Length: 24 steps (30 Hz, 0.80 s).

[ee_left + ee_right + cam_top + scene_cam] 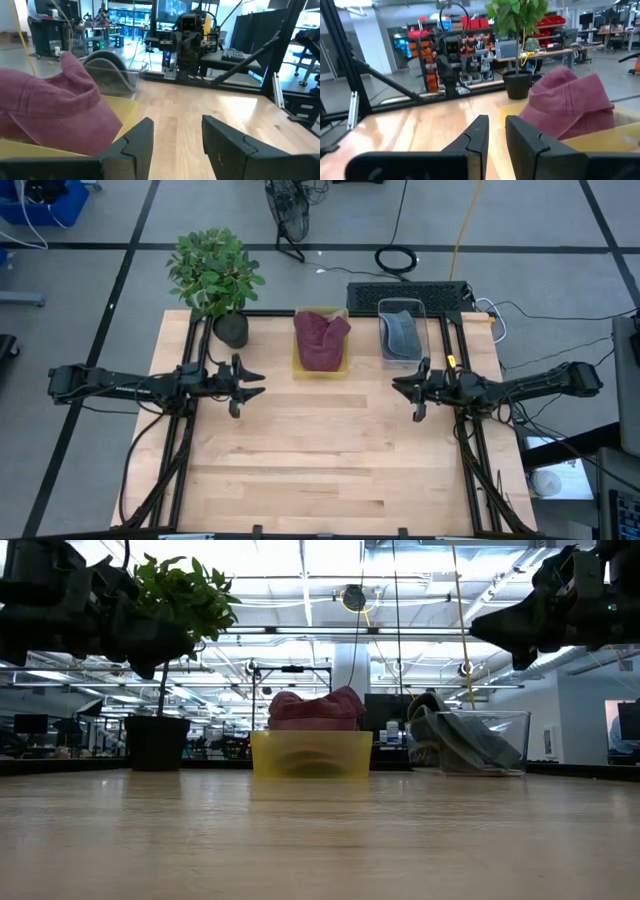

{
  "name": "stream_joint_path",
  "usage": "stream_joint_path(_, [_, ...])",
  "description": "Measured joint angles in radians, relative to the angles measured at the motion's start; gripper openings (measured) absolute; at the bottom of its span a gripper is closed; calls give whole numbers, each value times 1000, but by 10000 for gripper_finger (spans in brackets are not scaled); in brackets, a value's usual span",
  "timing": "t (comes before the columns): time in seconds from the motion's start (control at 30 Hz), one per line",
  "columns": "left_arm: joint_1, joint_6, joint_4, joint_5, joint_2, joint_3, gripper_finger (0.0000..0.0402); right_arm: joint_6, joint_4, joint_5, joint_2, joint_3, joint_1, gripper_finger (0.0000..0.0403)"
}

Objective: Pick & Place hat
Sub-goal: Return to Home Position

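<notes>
The crumpled red fabric caps (320, 338) lie heaped in the rectangular yellow plastic bin (310, 752) at the middle of the bench's (320, 465) rear edge, their soft crowns bulging above its rim. Just beside it toward the right rear corner stands a clear, hard-walled bin (505, 745) holding a folded grey cap (398, 335). A leafy potted plant (215, 275) occupies the left rear corner. The left hand (258, 384) hovers near the left edge, fingers partly open and empty. The right hand (400, 388) hovers near the right edge, fingers narrowly parted and empty. Smooth pale wood planks run bare between them and to the front edge.
</notes>
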Motion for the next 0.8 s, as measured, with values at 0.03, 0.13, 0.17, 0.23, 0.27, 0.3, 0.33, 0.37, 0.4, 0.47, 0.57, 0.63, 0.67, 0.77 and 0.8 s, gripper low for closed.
stream_joint_path(0.03, [0, 1, -1, 0, 0, 0, 168, 0, -4, 0, 0, 0, 0, 54])
stream_joint_path(0.13, [0, 4, -10, -1, -2, 0, 168, 0, -13, 0, 0, -1, 0, 54])
stream_joint_path(0.17, [0, 4, -23, -2, -1, 0, 168, 0, -16, 0, 0, -1, 0, 54])
stream_joint_path(0.23, [0, 12, -56, -2, -1, 0, 168, 0, -33, 0, 0, -2, 0, 54])
stream_joint_path(0.27, [0, 18, -84, -4, -1, 0, 168, -1, -52, 0, 0, -2, 0, 54])
stream_joint_path(0.3, [0, 20, -115, -12, -1, 0, 168, -1, -71, 0, 0, -2, 0, 54])
stream_joint_path(0.33, [0, 20, -146, -21, -1, 0, 168, 0, -84, 0, 1, -2, 0, 54])
stream_joint_path(0.37, [0, 20, -170, -29, -1, 0, 168, 1, -100, 0, 1, -2, 0, 54])
stream_joint_path(0.4, [0, 20, -187, -36, -1, 0, 168, 2, -111, 0, 1, -2, 0, 54])
stream_joint_path(0.47, [0, 19, -222, -46, -1, 0, 168, 6, -114, 0, 0, -2, 0, 54])
stream_joint_path(0.57, [0, 20, -249, -47, -6, 0, 168, 9, -123, -2, 0, -2, 0, 54])
stream_joint_path(0.63, [0, 23, -275, -47, -19, 0, 168, 9, -149, -3, -7, -2, 0, 54])
stream_joint_path(0.67, [0, 25, -293, -47, -30, 0, 168, 12, -167, -1, -14, -2, 0, 54])
stream_joint_path(0.77, [0, 33, -334, -47, -83, 0, 168, 16, -201, 10, -42, -2, 0, 54])
stream_joint_path(0.8, [0, 38, -354, -47, -105, 0, 168, 16, -210, 22, -56, -2, 0, 54])
